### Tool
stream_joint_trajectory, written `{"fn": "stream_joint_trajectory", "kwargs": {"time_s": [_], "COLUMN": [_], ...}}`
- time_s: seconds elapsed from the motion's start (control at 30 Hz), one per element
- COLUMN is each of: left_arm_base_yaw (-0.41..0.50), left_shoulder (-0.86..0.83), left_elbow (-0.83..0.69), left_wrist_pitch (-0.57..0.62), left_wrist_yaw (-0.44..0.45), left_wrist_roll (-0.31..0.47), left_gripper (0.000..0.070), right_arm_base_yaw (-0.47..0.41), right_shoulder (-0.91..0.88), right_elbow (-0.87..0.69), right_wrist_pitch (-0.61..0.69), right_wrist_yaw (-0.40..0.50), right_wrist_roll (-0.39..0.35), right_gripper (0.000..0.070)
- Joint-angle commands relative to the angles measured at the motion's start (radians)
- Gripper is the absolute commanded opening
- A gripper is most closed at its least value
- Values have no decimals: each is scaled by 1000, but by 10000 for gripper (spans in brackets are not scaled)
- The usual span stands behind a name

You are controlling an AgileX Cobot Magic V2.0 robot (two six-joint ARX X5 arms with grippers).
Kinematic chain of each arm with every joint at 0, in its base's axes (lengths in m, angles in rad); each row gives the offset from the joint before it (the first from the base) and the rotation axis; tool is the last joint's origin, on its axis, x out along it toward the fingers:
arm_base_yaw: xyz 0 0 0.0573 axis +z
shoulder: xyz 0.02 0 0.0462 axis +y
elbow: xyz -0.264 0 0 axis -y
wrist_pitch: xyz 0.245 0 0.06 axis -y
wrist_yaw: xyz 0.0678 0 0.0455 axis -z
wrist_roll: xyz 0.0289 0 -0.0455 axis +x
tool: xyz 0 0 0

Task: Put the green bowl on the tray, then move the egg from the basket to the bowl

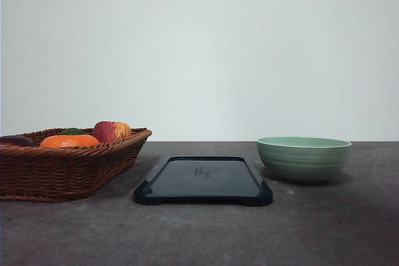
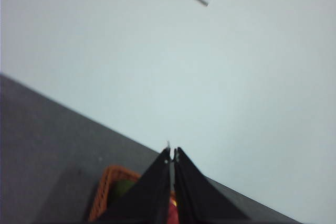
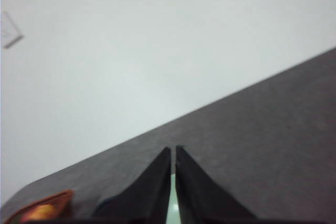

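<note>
Up high, both the left gripper [image 2: 172,156] and right gripper [image 3: 173,153] point wallward, fingers pressed together, holding nothing.

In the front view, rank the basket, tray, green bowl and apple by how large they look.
1. basket, cut off by the picture's left edge
2. tray
3. green bowl
4. apple

The tray spans wider than the bowl but looks thinner, so their order is unsure.

basket [image 1: 65,169] left, tray [image 1: 202,182] centre, green bowl [image 1: 303,159] right, apparently apart
</note>
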Motion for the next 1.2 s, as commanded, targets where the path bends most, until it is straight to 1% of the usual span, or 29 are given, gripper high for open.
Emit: {"fn": "stream_joint_trajectory", "kwargs": {"time_s": [0.0, 0.1, 0.17, 0.37, 0.57, 0.7, 0.8, 0.9, 1.07, 1.17], "left_arm_base_yaw": [1, 1, 1, 1, 0, -7, -19, -36, -66, -81], "left_shoulder": [16, 63, 105, 270, 461, 572, 650, 719, 824, 883], "left_elbow": [31, 106, 162, 324, 493, 584, 646, 704, 792, 838], "left_wrist_pitch": [-10, -114, -173, -269, -391, -444, -497, -560, -673, -738], "left_wrist_yaw": [7, 11, 11, 50, 56, 107, 138, 138, 143, 150], "left_wrist_roll": [56, 63, 82, 162, 170, 204, 227, 261, 324, 350], "left_gripper": [0, 1, 1, 1, 1, 1, 1, 1, 0, 0], "right_arm_base_yaw": [0, 0, 0, 0, 0, 0, 4, 14, 31, 45], "right_shoulder": [4, 33, 60, 192, 372, 497, 597, 689, 838, 915], "right_elbow": [35, 90, 130, 261, 373, 447, 508, 568, 668, 719], "right_wrist_pitch": [4, -44, -80, -182, -213, -231, -267, -308, -396, -449], "right_wrist_yaw": [-12, -31, -45, -95, -171, -214, -220, -217, -208, -207], "right_wrist_roll": [-18, -50, -78, -187, -288, -313, -338, -357, -366, -383], "right_gripper": [7, 7, 7, 7, 7, 7, 7, 7, 7, 7]}}
